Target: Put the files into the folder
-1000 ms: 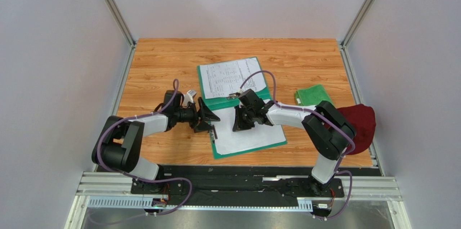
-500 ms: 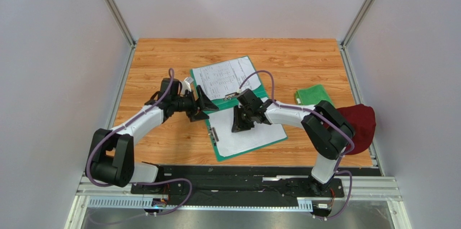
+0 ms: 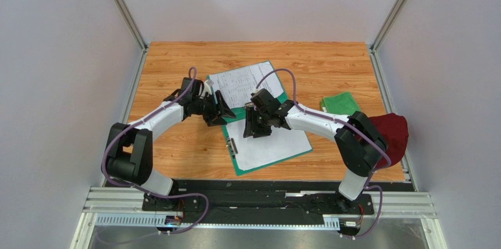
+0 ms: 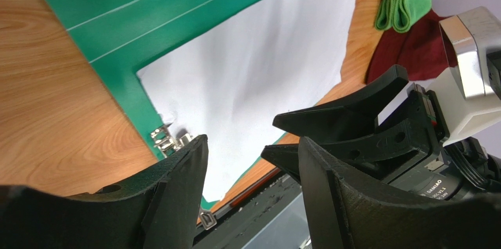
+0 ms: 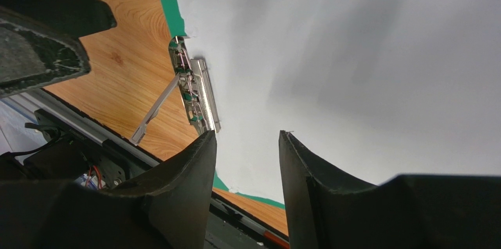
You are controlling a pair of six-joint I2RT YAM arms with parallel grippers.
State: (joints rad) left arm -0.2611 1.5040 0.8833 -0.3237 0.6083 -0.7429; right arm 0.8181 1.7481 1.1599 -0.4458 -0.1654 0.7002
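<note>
The teal-green folder [image 3: 225, 130] lies open on the wooden table. A printed file [image 3: 242, 84] rests on its far half and a blank white file [image 3: 276, 143] on its near half. My left gripper [image 3: 223, 114] hovers at the folder's left edge near the fold, open with nothing between its fingers [image 4: 176, 184]. My right gripper [image 3: 251, 128] hangs just above the white file [image 5: 353, 55], also open and empty [image 5: 247, 140]. The folder's metal clip [image 5: 197, 93] sits at the left edge of the white sheet [image 4: 264, 78].
A folded bright green cloth [image 3: 340, 103] and a dark red cloth [image 3: 393, 134] lie at the right side of the table. The two grippers are close together over the folder. The black rail [image 3: 259, 187] with the arm bases runs along the near edge.
My right gripper has gone from shut to open and shifted a little left and farther. My left arm has reached farther to the folder's fold, its jaws narrowing somewhat.
</note>
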